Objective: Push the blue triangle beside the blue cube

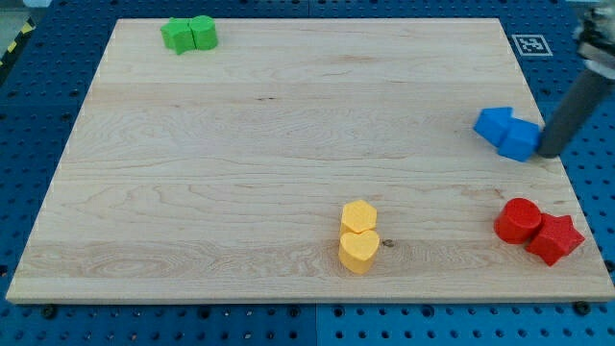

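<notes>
Two blue blocks sit touching near the board's right edge. The left one [493, 124] looks like the blue triangle and the right one [520, 139] like the blue cube. The dark rod comes down from the view's upper right, and my tip [548, 153] rests just to the right of the blue cube, touching or almost touching it.
Two green blocks [189, 35] sit together at the top left. A yellow hexagon [358, 216] and a yellow heart [358, 251] touch at bottom centre. A red cylinder [519, 220] and a red star [554, 239] sit at the bottom right. The wooden board [240, 163] lies on a blue pegboard.
</notes>
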You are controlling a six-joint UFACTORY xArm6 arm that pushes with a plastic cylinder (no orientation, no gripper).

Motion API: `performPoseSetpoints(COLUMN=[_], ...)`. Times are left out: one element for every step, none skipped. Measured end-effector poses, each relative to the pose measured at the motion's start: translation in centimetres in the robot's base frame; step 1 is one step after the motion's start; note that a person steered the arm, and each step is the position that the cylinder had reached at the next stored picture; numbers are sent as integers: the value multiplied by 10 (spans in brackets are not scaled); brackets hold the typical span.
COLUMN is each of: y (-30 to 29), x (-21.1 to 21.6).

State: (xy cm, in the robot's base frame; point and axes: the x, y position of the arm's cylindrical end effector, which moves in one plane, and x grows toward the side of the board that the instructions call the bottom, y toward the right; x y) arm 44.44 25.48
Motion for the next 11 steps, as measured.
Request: performPoseSetpoints(y=[-77,-114,-95,-61,-69,-153,-240,-239,-195,-175,-199], x=[-46,-75,-64,-66,-100,-118,-119,-120,-120,-112,-93])
